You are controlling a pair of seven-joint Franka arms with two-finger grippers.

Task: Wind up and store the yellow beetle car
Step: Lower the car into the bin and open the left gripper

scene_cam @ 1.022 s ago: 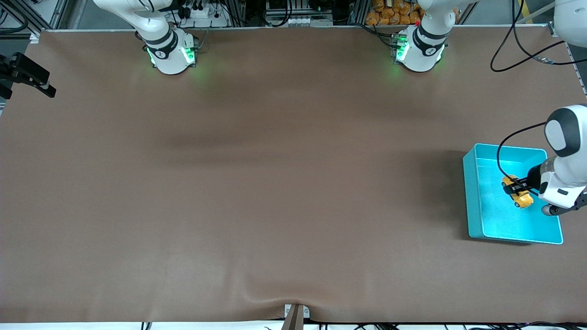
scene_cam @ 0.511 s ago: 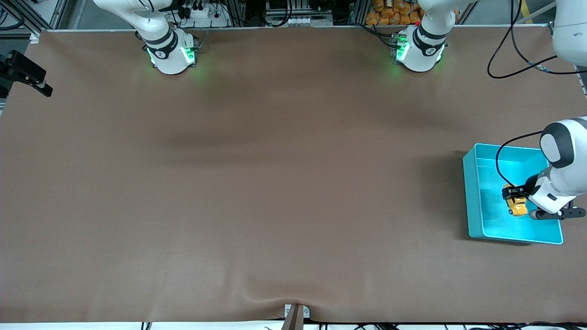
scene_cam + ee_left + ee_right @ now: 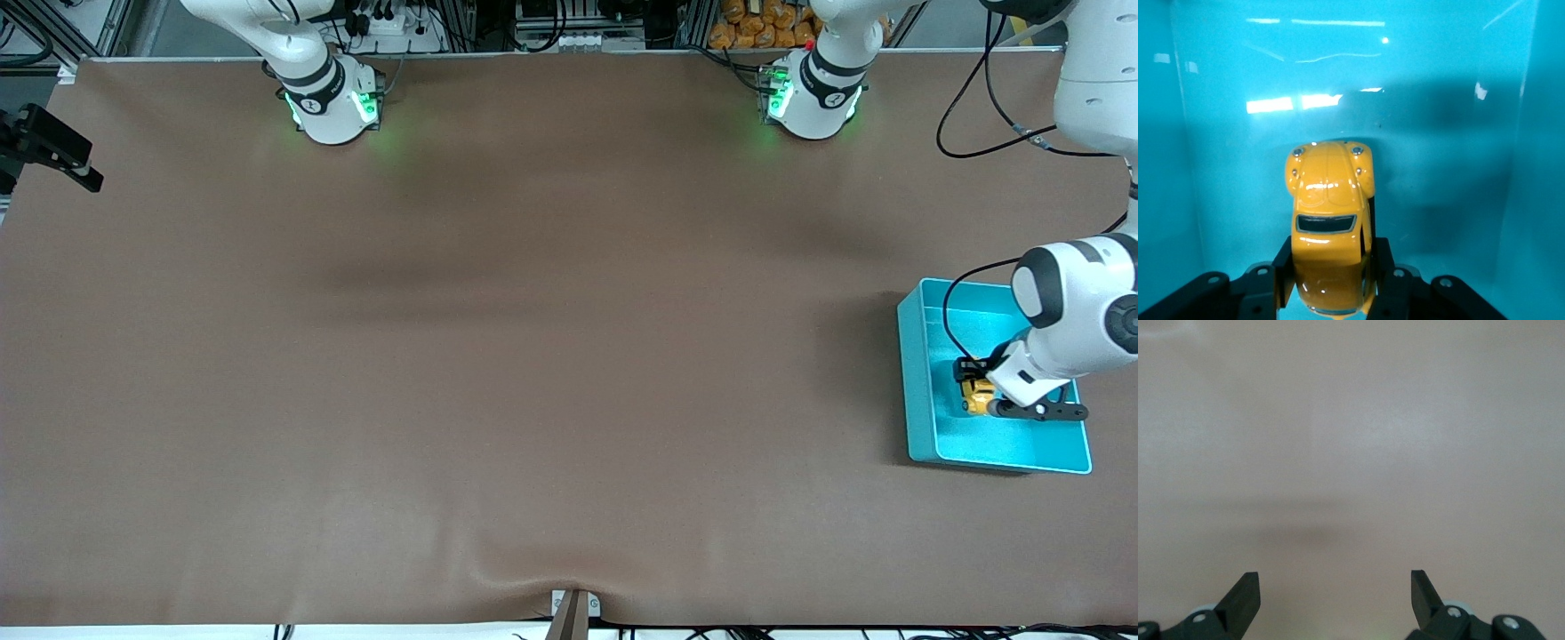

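Brown cloth covers the table (image 3: 498,356) in the front view, and on it I count one cyan bin (image 3: 916,391), one yellow beetle car (image 3: 976,397) and two arms. The bin stands toward the left arm's end of the table. Inside it I see only the car, low in the bin, near the wall that faces the middle of the table. The left gripper (image 3: 971,384) reaches down into the bin and its fingers are closed on the car. From this camera I cannot tell if the wheels touch the floor of the bin. The right gripper (image 3: 53,151) hangs at the right arm's end of the table, at the edge of the view, and this arm waits.

From the left wrist view, I see the one car (image 3: 1328,227) from above, with cyan floor and walls (image 3: 1178,167) all around it. The two black fingers (image 3: 1288,273) clamp the rear half of the body from both sides. The long axis of the car runs straight away from the gripper, and the rounded hood points away from the wrist.

From the right wrist view, I see two dark fingertips (image 3: 1245,597) set wide apart, with nothing between them. Under them is only the plain brown cloth (image 3: 1351,453).
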